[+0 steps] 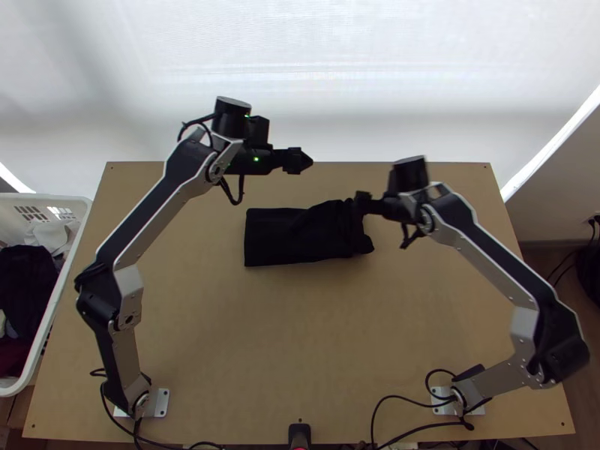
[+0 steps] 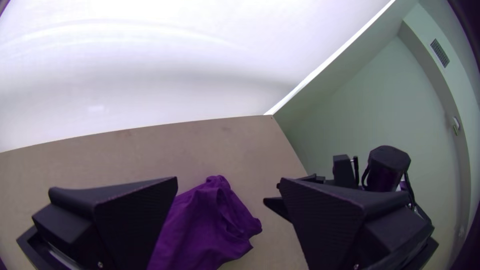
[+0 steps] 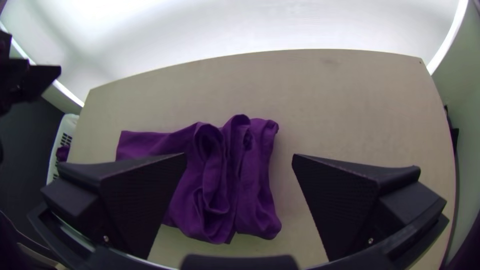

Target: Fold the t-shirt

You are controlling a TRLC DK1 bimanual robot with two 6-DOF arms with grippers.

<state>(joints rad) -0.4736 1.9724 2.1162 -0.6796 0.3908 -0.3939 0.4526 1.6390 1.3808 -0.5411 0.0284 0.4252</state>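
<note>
Two black fingers are standing wide apart nearest the camera in the right wrist view, so the right gripper is gaping. Left gripper is also keeping a broad gap between its two fingers in its wrist view. By the near edge of the table, black cables are running beside the base plates of the two arms. Farther on, beyond the middle of the table, the shirt is lying folded into a narrow shape. Its left end is resting quite flat, with a straight edge; its right end is bunching in loose folds, and the right gripper is hanging above this end. A white basket with clothes is standing beside the table, at left. Behind the far edge, a white backdrop is stretching across.
</note>
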